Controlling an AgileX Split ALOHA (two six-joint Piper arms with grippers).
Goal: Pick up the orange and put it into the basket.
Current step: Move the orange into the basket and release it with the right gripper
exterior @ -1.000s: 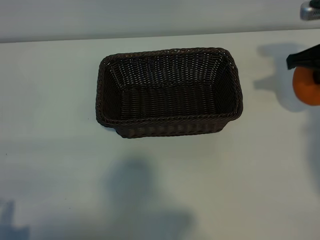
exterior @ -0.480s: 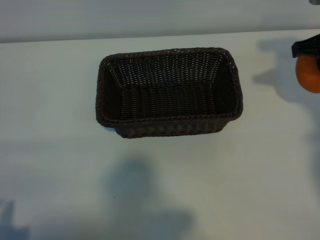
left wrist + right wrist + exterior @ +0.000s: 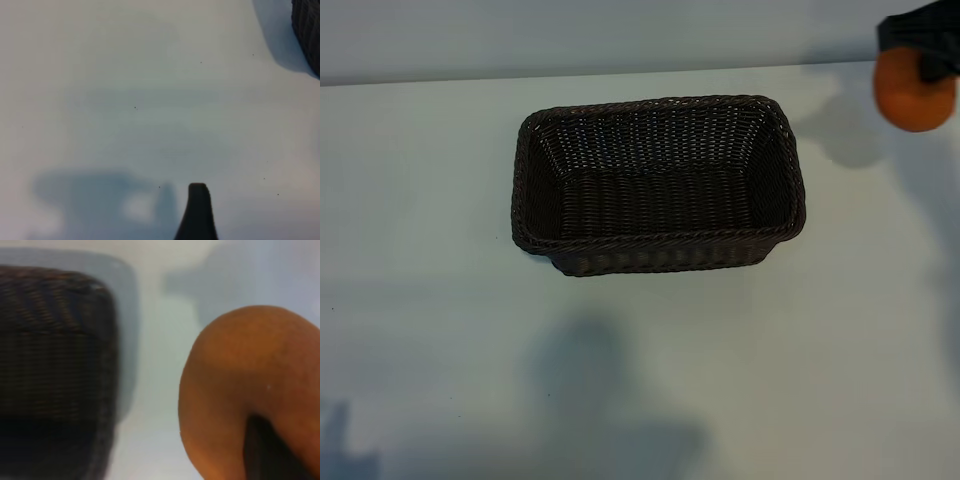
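One orange (image 3: 912, 95) gripped in right claw (image 3: 925, 60), up at far right corner of exterior view, clear of table (image 3: 420, 300), shadow thrown on table surface to its left. Dark claw fingers (image 3: 910, 32) clamped over top and right side of fruit; narrow hold, fruit between. Right wrist view: orange (image 3: 250, 390) fills near side of shot, one dark finger (image 3: 265, 450) pressed across its skin, basket (image 3: 55, 365) off to the side with a strip of table (image 3: 150, 390) between. Not over basket yet; well apart from its right rim.

Basket (image 3: 658, 185) mid-table, dark brown wicker, upright, long side across the view, nothing visible inside. Braided rim intact all round.

Left claw (image 3: 197, 212): only one dark finger tip visible in left wrist view, hanging over bare table (image 3: 125, 100), jaws wide, holding nothing. Corner of basket (image 3: 307, 30) just visible at edge of that view, apart from the finger. Left arm itself out of exterior view; only soft shadows on near side of table.
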